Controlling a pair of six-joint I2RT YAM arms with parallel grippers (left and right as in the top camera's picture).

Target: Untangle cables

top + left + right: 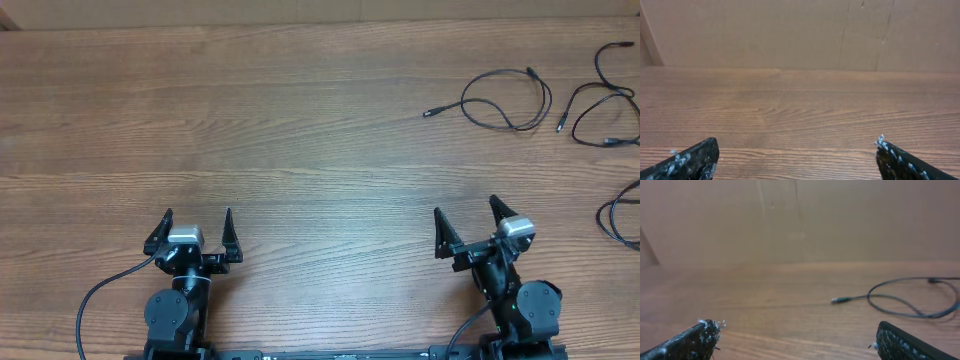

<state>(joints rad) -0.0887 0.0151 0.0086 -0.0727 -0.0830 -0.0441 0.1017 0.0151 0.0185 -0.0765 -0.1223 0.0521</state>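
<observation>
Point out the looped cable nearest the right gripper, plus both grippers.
looped cable (431,113), overhead view, its left plug end.
left gripper (198,212), overhead view, midway between fingertips.
right gripper (465,205), overhead view, midway between fingertips.

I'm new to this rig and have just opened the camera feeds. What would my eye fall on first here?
The thin black cables stand out first, lying in loose loops at the far right of the wooden table. Next come the left gripper and right gripper at the near edge. Their jaws are wide open, holding nothing, and they are well short of any cable.
</observation>
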